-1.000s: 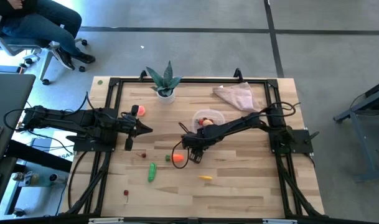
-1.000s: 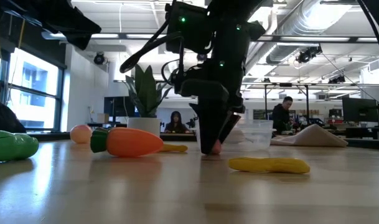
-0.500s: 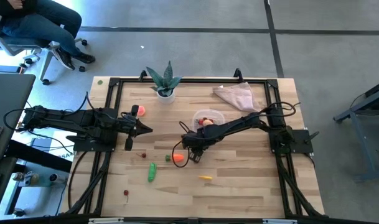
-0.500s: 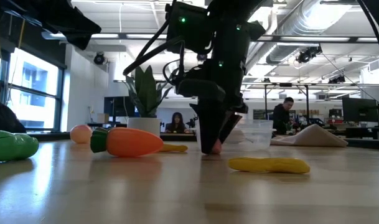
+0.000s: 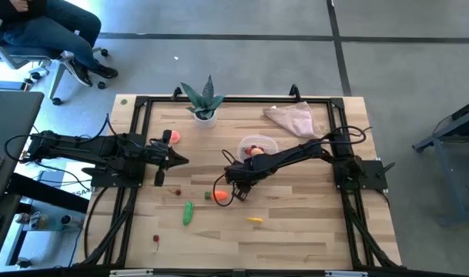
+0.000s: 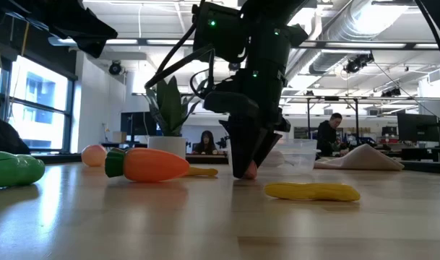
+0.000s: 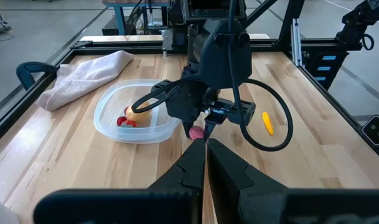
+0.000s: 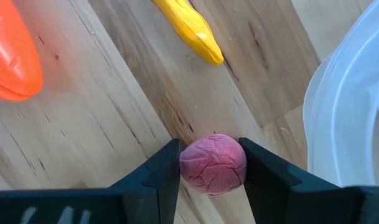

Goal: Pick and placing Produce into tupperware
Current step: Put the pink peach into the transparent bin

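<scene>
We read the bench (image 5: 296,231) as mid-sort: produce lies scattered, and the tub (image 5: 259,145) near its middle already holds some pieces. The right claw (image 8: 212,163) is down at the bench surface just beside the tub, fingers clamped on a pink ball (image 8: 213,164), likely a grip for lifting into the tub. The left claw (image 7: 206,152) waits at the left, pressed together and empty. The carrot (image 6: 151,165) lies nearby. We find no legible writing.

The wooden desk (image 5: 296,231) holds a plant (image 5: 204,100) and a cloth (image 5: 293,118) near the far edge, a clear tub (image 5: 259,145) in the middle, and a carrot (image 5: 219,195), cucumber (image 5: 188,212) and peach (image 5: 173,137).
</scene>
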Controlling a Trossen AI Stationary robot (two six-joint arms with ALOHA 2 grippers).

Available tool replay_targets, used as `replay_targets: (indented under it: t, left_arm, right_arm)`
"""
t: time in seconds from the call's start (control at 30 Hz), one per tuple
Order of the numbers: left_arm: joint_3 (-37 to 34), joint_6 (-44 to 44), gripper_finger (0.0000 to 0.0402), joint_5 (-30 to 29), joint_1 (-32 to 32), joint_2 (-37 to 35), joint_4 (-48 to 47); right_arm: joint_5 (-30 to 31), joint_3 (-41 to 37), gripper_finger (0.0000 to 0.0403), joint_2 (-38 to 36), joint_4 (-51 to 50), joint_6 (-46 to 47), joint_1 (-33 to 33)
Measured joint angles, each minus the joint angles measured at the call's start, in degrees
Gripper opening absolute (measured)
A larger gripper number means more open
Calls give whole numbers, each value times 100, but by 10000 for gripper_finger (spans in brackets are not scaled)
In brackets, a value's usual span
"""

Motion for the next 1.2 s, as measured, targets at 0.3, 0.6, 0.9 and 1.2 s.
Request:
replay_targets:
  t: [0.3,0.6,0.9,1.2]
  left_arm:
    - [0,0,7,-1,0,1,0]
    - [0,0,7,0,0,0,0]
    - [0,0,7,0,0,2,-2]
    - [0,0,7,-2,0,2,-1]
  right_arm:
    - [-7,0,137,-2,-2,91,0]
    - [-93,0,137,-7,-15,36,32]
    - [-106,13,137,-216,-101,22,190]
    - [599,15,137,-904,-486,-10,310]
